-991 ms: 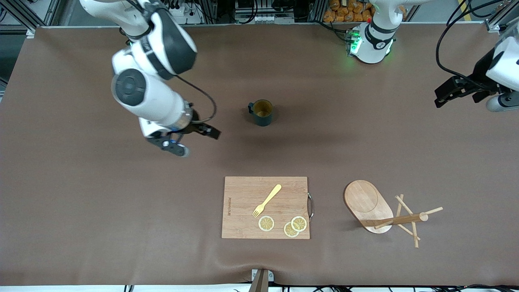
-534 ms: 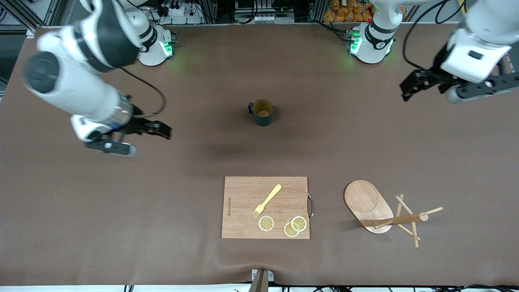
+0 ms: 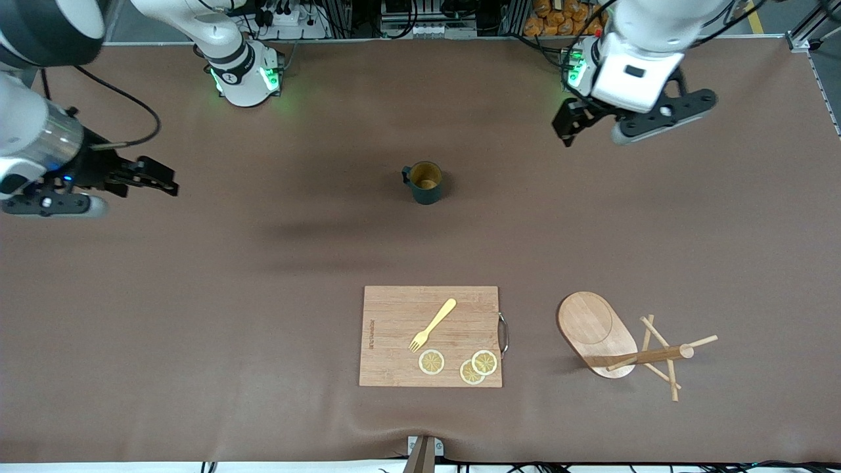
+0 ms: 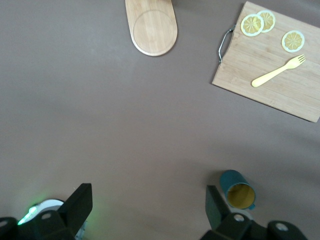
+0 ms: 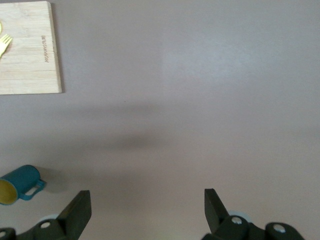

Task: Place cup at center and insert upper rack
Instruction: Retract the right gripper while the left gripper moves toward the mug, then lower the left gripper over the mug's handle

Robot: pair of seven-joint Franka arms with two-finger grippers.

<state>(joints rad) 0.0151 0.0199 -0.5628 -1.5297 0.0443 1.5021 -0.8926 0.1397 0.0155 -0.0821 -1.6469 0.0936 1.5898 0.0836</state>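
The cup point(image 3: 424, 182), a dark teal mug with a tan inside, stands upright near the table's middle. It also shows in the left wrist view point(image 4: 238, 190) and the right wrist view point(image 5: 17, 184). The upper rack point(image 3: 617, 341), a light wooden stand, stands upright toward the left arm's end, nearer the front camera than the cup. Only its oval base point(image 4: 152, 27) shows in the left wrist view. My left gripper point(image 3: 570, 125) point(image 4: 147, 205) is open and empty, up over the table near its own base. My right gripper point(image 3: 161, 180) point(image 5: 147, 207) is open and empty over the right arm's end.
A rectangular wooden cutting board point(image 3: 430, 335) lies nearer the front camera than the cup, with a yellow fork point(image 3: 432, 324) and three lemon slices point(image 3: 460, 364) on it. It has a metal handle point(image 3: 503, 334) on the side toward the rack. The board also shows in both wrist views point(image 4: 280, 75) point(image 5: 27, 50).
My right gripper has swung away from the cup, out to the right arm's end of the table. My left gripper has come in from the table's end toward its base. Cup and rack are unmoved.
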